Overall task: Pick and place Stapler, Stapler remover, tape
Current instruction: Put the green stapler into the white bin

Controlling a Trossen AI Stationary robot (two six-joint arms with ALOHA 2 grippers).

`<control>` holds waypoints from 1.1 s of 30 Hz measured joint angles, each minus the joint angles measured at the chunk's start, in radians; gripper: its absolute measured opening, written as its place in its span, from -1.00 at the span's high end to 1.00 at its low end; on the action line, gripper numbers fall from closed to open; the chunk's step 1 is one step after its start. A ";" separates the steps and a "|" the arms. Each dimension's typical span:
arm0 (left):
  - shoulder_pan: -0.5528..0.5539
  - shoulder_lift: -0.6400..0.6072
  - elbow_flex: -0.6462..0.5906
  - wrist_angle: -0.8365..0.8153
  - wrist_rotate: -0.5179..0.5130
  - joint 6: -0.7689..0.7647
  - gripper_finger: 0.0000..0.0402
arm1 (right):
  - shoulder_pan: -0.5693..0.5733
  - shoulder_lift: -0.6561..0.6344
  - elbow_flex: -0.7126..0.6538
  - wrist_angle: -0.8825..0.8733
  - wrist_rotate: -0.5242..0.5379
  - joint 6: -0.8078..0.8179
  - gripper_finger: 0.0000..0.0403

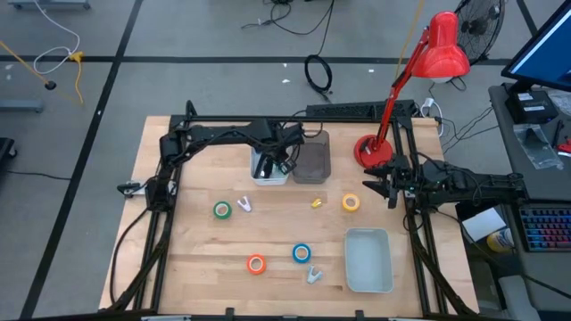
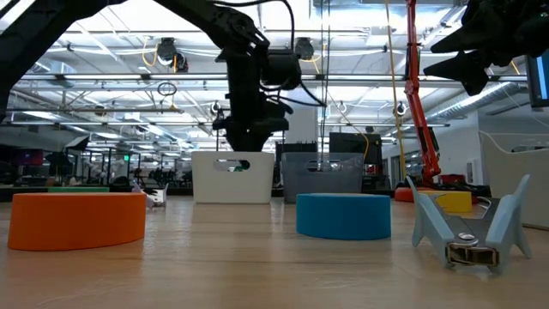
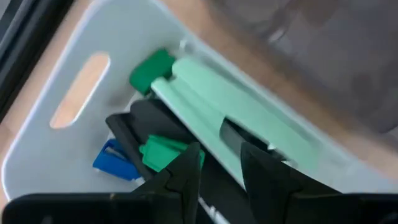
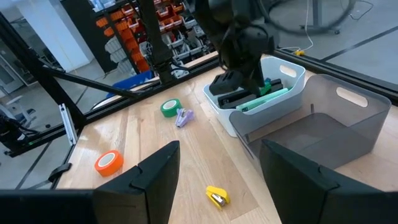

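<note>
On the pale wooden bench (image 1: 196, 267), the left hand (image 1: 272, 165) reaches down into the white plastic bin (image 1: 268, 178) toward twelve o'clock of the bench centre; the left wrist view shows its dark fingers (image 3: 186, 171) slightly parted and gripping nothing, just above a mint-green stapler (image 3: 236, 118) that lies slanted in the bin beside a dark green stapler (image 3: 155, 149) and a small blue item (image 3: 112, 160). Just beside the white bin, at its three o'clock, stands a translucent grey plastic bin (image 1: 314, 157). The right hand (image 1: 385, 189) hangs at the bench's three o'clock edge, raised off the surface with its fingers spread wide and empty. The four ring-shaped rolls of tape lie loose on the bench: the green roll (image 1: 222, 209) at nine o'clock of centre, the yellow roll (image 1: 351, 202) toward three o'clock, and the orange roll (image 1: 256, 263) and blue roll (image 1: 302, 253) near six o'clock. A pale lilac staple remover (image 1: 244, 204) sits just beside the green roll, a pale grey-blue staple remover (image 1: 312, 275) just beside the blue roll, and a small yellow staple remover (image 1: 316, 203) near the yellow roll. A shallow pale-grey tray (image 1: 368, 259) lies toward five o'clock. A red desk lamp (image 1: 419, 67) stands at the two o'clock corner.
</note>
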 joint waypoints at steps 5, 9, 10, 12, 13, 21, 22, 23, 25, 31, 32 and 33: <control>0.006 0.012 0.000 -0.043 -0.017 0.000 0.40 | 0.000 0.000 0.000 -0.001 0.000 -0.002 -0.05; 0.013 0.028 0.000 -0.061 -0.022 -0.002 0.40 | 0.000 0.000 0.000 0.000 0.000 -0.002 -0.05; 0.014 0.029 -0.001 -0.068 -0.024 -0.010 0.40 | 0.000 0.000 0.000 0.000 0.000 -0.001 -0.05; 0.018 0.028 0.000 -0.073 -0.031 -0.020 0.40 | 0.000 0.000 0.000 0.000 0.000 -0.001 -0.05; 0.018 0.027 0.000 -0.073 -0.042 -0.025 0.40 | 0.000 0.000 0.000 0.000 0.000 0.000 -0.05; 0.044 0.028 0.000 -0.092 -0.085 -0.030 0.40 | 0.000 0.000 0.000 0.001 0.000 0.008 -0.05; 0.048 0.028 0.000 -0.092 -0.097 -0.037 0.40 | 0.000 0.000 0.000 0.001 0.000 0.009 -0.05; 0.053 0.028 0.000 -0.092 -0.107 -0.038 0.40 | 0.000 0.000 0.000 0.001 0.000 0.009 -0.05; 0.064 0.028 0.000 -0.092 -0.109 -0.037 0.40 | 0.000 0.000 0.000 0.001 0.000 0.009 -0.05; 0.080 0.028 0.000 -0.092 -0.095 -0.022 0.40 | 0.000 0.000 0.000 0.001 0.000 0.009 -0.05; 0.078 0.028 0.000 -0.092 -0.084 -0.018 0.40 | 0.000 0.000 0.000 0.001 0.000 0.009 -0.05; 0.076 0.028 0.000 -0.092 -0.079 -0.010 0.40 | 0.000 0.000 0.000 0.001 0.000 0.009 -0.05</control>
